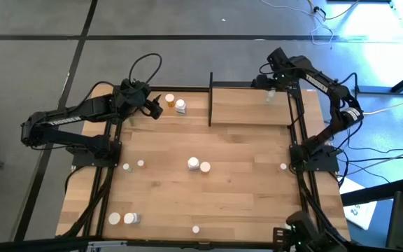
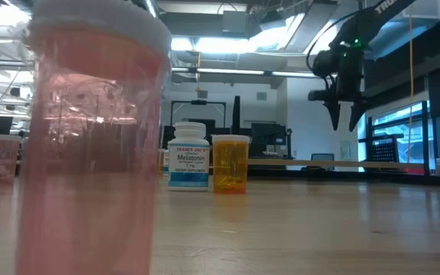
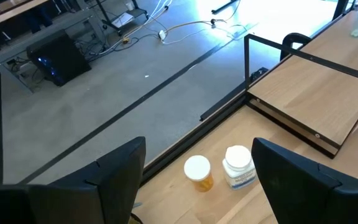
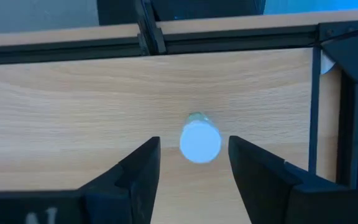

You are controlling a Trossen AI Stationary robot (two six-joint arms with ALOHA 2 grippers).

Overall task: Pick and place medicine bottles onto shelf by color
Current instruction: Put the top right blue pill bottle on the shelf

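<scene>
The shelf [image 1: 250,105] is a light board with black posts at the table's far right. A pale green bottle with a white cap [image 4: 200,142] stands upright on the shelf [image 4: 73,106]. My right gripper [image 4: 193,139] hangs open above it, pointing down, one finger to each side and clear of the cap; in the low view my right gripper [image 2: 342,114] shows well above the board. My left gripper [image 1: 152,106] is open at the far left, just short of an orange bottle [image 3: 197,171] and a white bottle [image 3: 238,165] standing on the table.
More bottles stand on the table: two at mid-table [image 1: 193,164] [image 1: 205,168], small ones at left [image 1: 126,167] and right [image 1: 283,166], a pair near the front left [image 1: 131,218]. A pink bottle [image 2: 90,145] stands right before the low camera.
</scene>
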